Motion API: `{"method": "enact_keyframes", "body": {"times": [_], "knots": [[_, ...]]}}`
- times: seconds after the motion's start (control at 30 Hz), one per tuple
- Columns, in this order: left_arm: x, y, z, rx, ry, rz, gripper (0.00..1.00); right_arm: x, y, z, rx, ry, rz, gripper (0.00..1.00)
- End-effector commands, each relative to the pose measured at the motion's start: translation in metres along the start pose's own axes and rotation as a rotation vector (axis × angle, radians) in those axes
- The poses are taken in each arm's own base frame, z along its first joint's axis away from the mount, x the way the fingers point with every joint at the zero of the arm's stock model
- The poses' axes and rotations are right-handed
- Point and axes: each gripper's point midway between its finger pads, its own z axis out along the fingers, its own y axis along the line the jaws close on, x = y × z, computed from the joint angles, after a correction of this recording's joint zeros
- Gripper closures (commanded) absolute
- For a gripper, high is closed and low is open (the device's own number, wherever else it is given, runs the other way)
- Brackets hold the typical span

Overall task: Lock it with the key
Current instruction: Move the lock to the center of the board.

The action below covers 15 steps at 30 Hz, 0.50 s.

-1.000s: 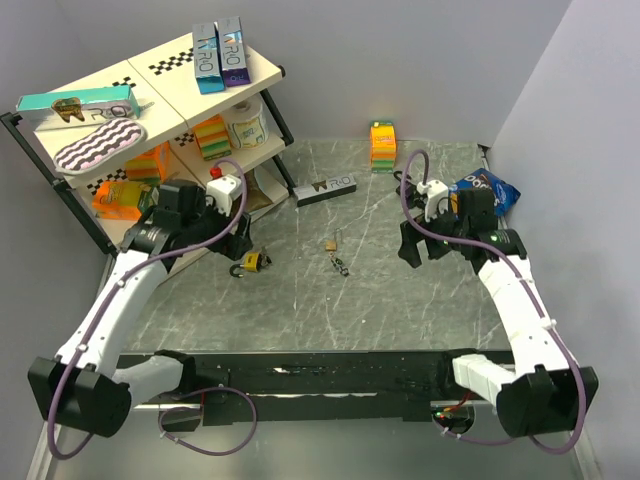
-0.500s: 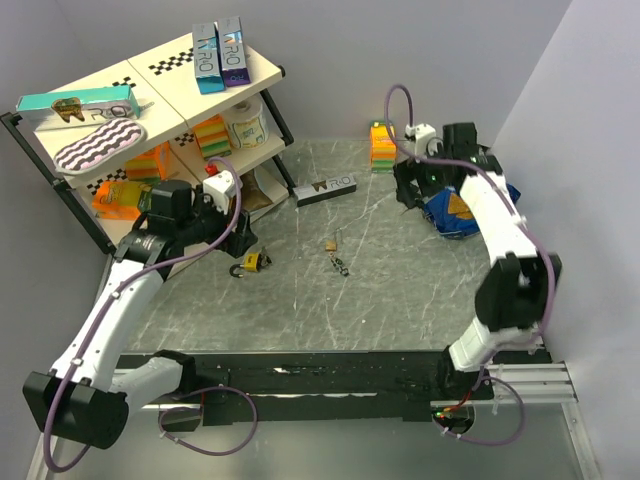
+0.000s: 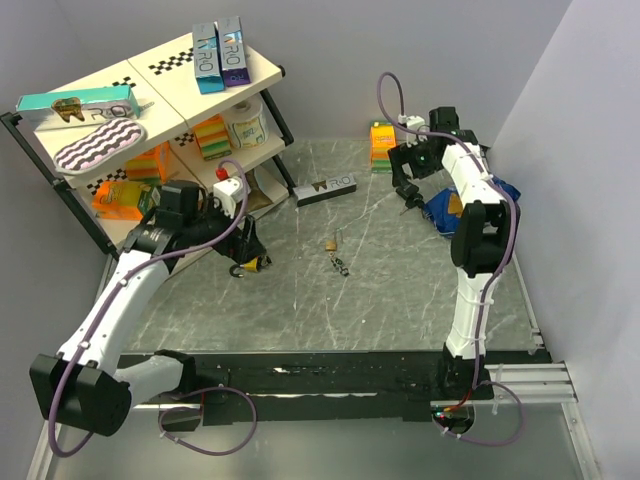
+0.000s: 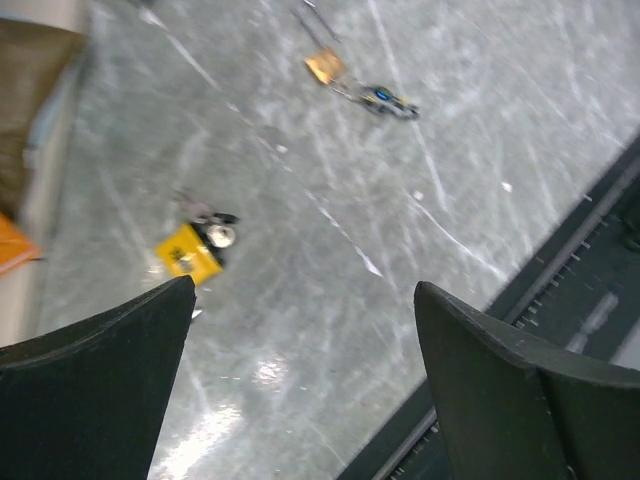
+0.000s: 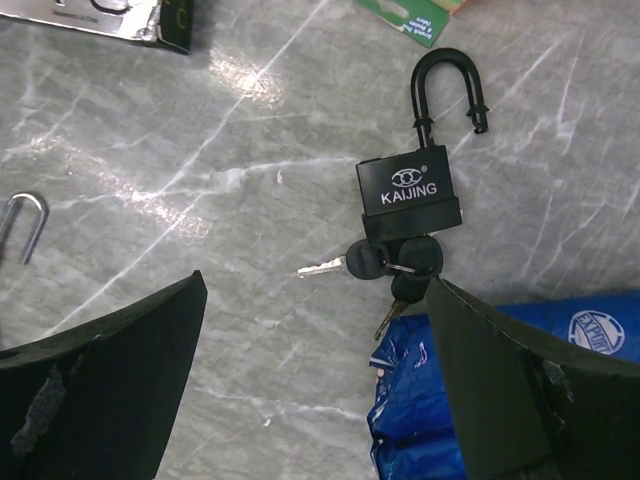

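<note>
The lock (image 3: 257, 264), a small brass-yellow padlock with a dark shackle, lies on the marble table just in front of my left gripper (image 3: 243, 246). In the left wrist view the lock (image 4: 190, 251) sits beyond the left fingertip. That left gripper (image 4: 302, 300) hangs open above bare table. Another small brass padlock, with a thin silver shackle and its keys attached, lies mid-table; the left wrist view shows it further off. My right gripper (image 3: 405, 186) is stretched to the back right, open, far from both. Nothing is between its jaws; the right gripper (image 5: 315, 295) hovers above the tabletop.
An all-black padlock (image 5: 408, 196) with its own black-headed keys (image 5: 392, 264) lies under the right gripper, beside a blue bag (image 5: 480, 390). A black box (image 3: 325, 186) and an orange-green box (image 3: 381, 145) sit at the back. A tilted shelf (image 3: 130, 75) of goods stands at left.
The right arm has swung from the middle right out to the back, over the black padlock. The left gripper has edged toward the brass lock. Both stay open.
</note>
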Motion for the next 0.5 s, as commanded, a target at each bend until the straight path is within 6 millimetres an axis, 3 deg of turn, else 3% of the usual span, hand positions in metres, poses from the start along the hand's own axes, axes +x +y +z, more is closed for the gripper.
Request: {"method": "enact_keyframes", "body": {"times": [0.0,0.47], "knots": [[-0.009,-0.024,-0.004,0.138,-0.007,0.025,0.04,-0.007,-0.018,0.005,0.04,-0.012,0.006,0.0],[-0.005,-0.045,-0.009,0.254,0.0,0.035,0.04,0.014,-0.045,0.061,0.098,0.037,0.032,0.0]]}}
